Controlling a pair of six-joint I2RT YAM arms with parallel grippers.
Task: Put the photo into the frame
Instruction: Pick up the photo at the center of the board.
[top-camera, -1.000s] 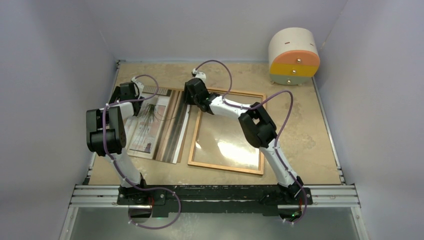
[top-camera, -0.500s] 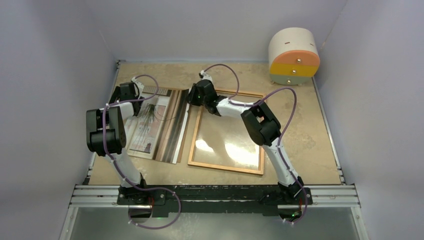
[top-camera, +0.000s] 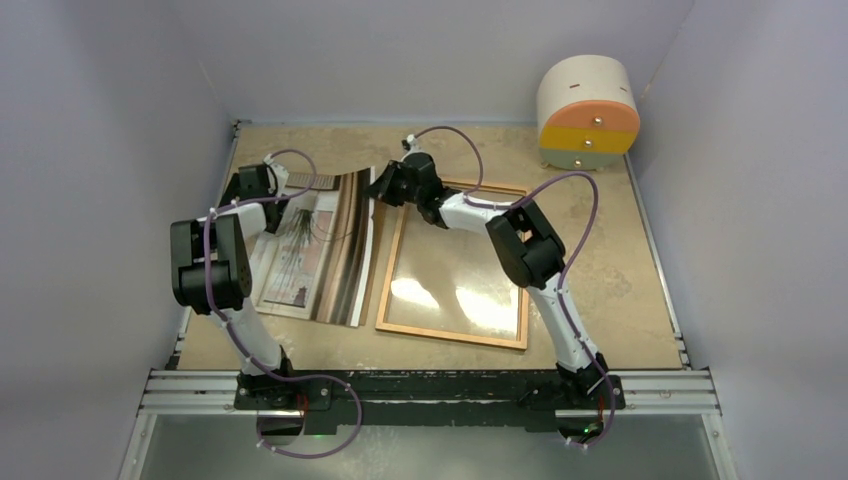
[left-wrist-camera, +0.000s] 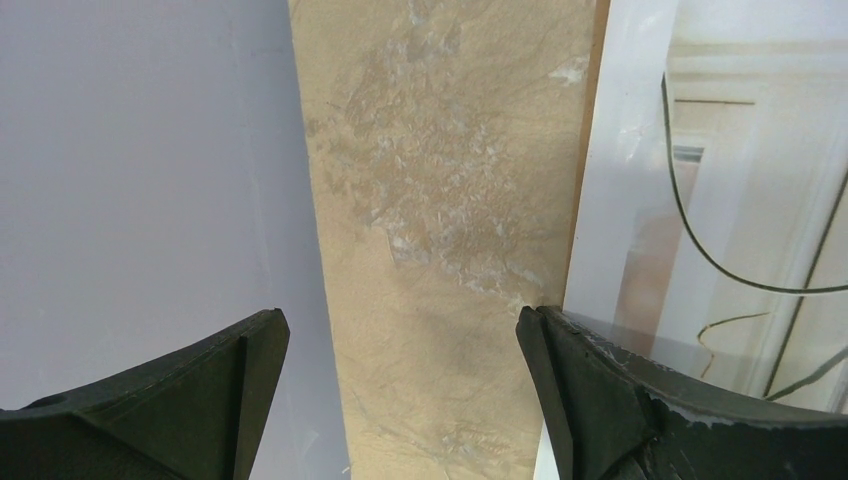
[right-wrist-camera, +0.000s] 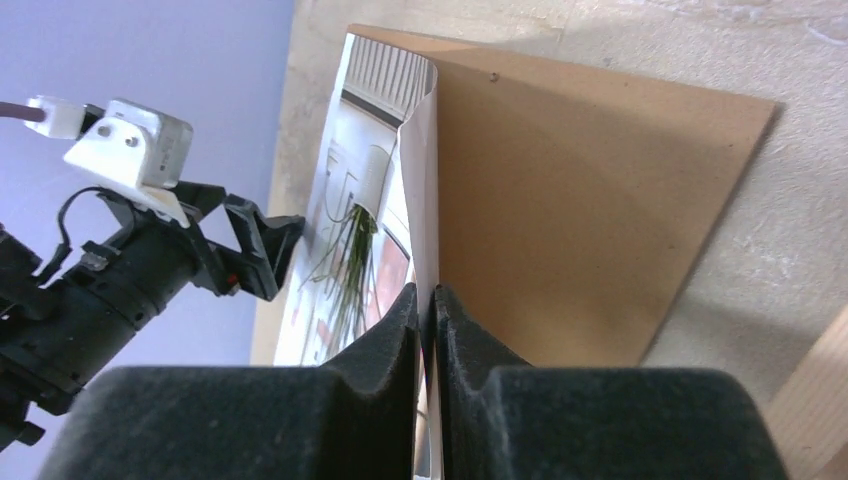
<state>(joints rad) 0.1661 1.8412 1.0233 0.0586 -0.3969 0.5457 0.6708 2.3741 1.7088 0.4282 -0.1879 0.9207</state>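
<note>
The photo (top-camera: 315, 250), a glossy print of a pale room with a plant, lies left of the frame (top-camera: 450, 335), which rests flat with its clear pane up. My right gripper (top-camera: 382, 188) is shut on the photo's far right corner and holds it curled up off the brown backing board (right-wrist-camera: 570, 210). In the right wrist view the fingers (right-wrist-camera: 428, 300) pinch the photo's white edge (right-wrist-camera: 350, 230). My left gripper (top-camera: 262, 188) is open and empty at the photo's far left corner. In the left wrist view (left-wrist-camera: 402, 340) it spans bare table, and its right finger overlaps the photo (left-wrist-camera: 700, 200).
A round drawer cabinet (top-camera: 588, 110) stands at the back right corner. Grey walls close in the table on the left, back and right. My left arm (right-wrist-camera: 130, 270) is close to the photo's far left side.
My right gripper has closed on the photo's far right corner, which now curls up off the backing board. My left gripper has hardly moved.
</note>
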